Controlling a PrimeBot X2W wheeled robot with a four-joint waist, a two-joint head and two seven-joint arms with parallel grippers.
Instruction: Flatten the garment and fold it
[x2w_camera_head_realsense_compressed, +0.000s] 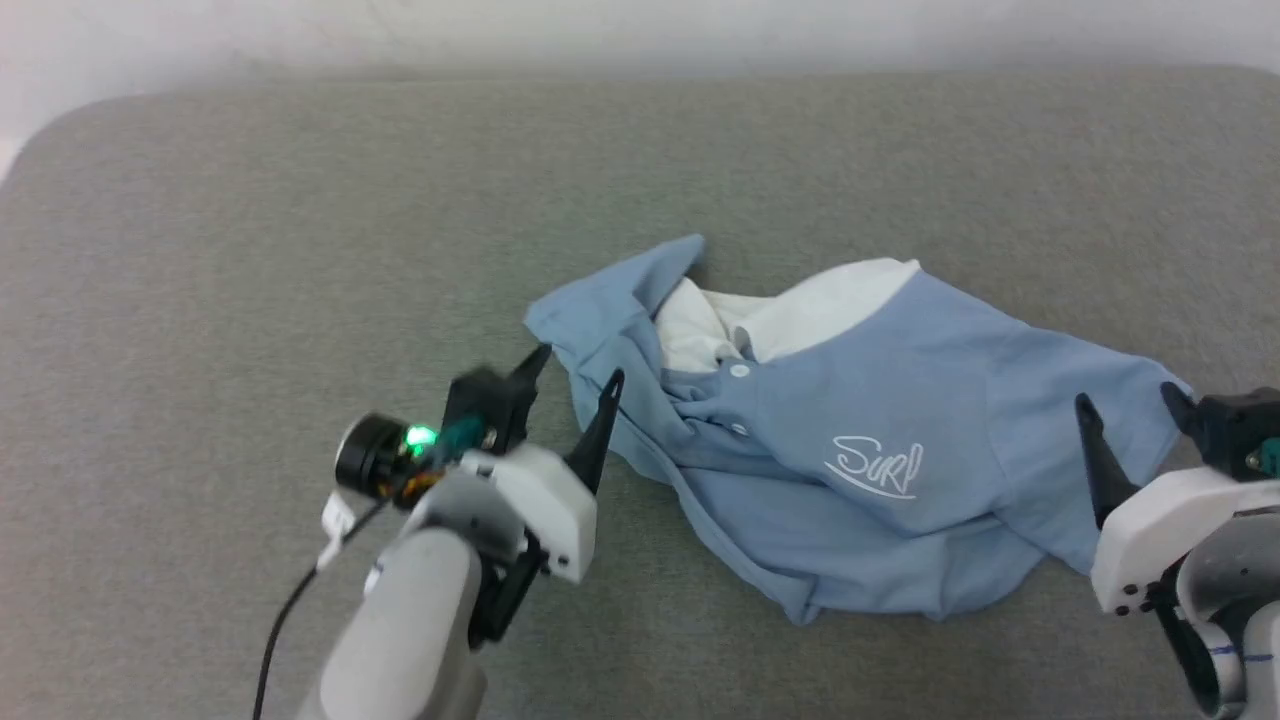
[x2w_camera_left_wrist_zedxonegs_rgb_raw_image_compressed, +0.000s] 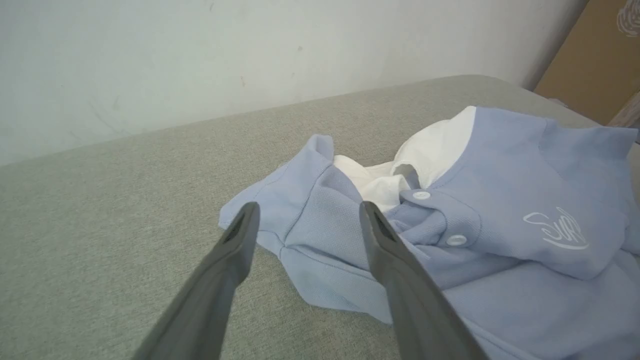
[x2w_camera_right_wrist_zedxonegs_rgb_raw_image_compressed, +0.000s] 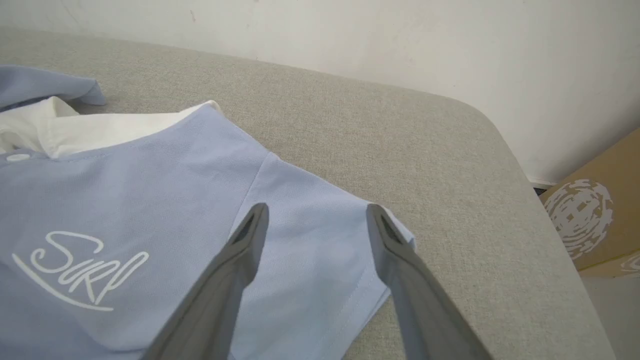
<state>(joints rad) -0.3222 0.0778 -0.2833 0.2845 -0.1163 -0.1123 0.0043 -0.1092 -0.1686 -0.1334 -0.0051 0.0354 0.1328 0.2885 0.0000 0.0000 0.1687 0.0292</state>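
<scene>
Grey cushion (x2w_camera_head_realsense_compressed: 300, 220) against a pale wall (x2w_camera_left_wrist_zedxonegs_rgb_raw_image_compressed: 150, 60). Your left gripper (x2w_camera_head_realsense_compressed: 580, 365) stands wide open and empty, tips at the edge of the shirt (x2w_camera_head_realsense_compressed: 950, 380). Your right gripper (x2w_camera_head_realsense_compressed: 1125, 395) gapes too, holding nothing, over a sleeve (x2w_camera_right_wrist_zedxonegs_rgb_raw_image_compressed: 310, 220). The shirt lies rumpled mid-cushion (collar (x2w_camera_head_realsense_compressed: 800, 310) bunched, "Surf" script (x2w_camera_head_realsense_compressed: 875, 468) face up).

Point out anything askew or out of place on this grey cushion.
The light blue polo shirt lies crumpled rather than flat: fabric bunches in folds around the buttoned placket, and the white collar is splayed and rumpled. Nothing looks torn or spilled.
</scene>
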